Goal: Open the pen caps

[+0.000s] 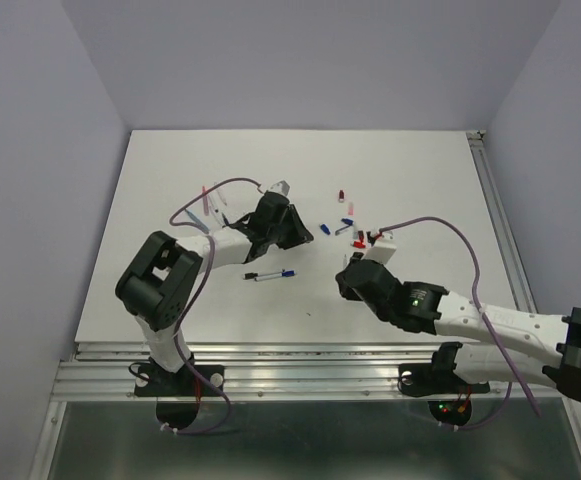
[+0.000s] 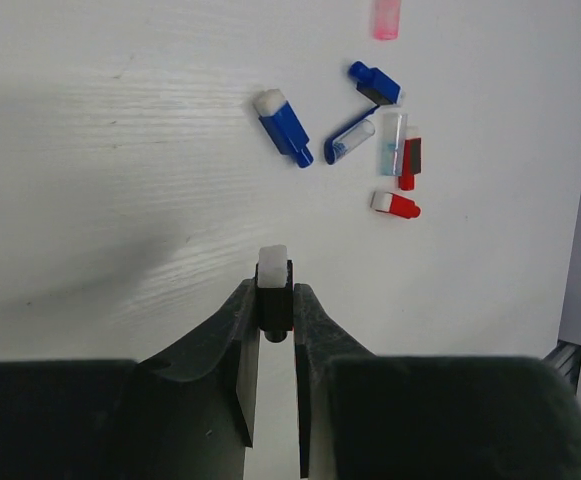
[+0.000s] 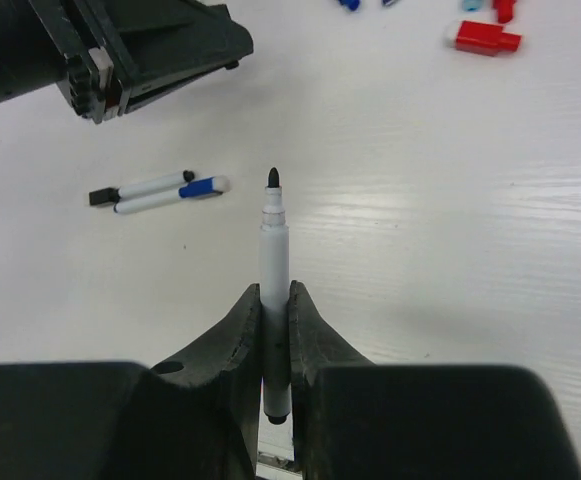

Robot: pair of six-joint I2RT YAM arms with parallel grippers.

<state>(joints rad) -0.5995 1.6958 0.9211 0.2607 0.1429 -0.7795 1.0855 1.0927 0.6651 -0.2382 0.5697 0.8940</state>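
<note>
Left gripper [image 2: 274, 306]: cap [image 2: 273, 266]; right gripper [image 3: 275, 312]: pen [image 3: 273, 235]

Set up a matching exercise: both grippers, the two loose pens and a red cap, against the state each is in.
1. left gripper
2. right gripper
3. two loose pens
4. red cap

A. shut on an uncapped pen
B. lies loose near blue caps
C. shut on a black cap
D. lie side by side

Pairs: 1-C, 2-A, 3-D, 4-B.
</note>
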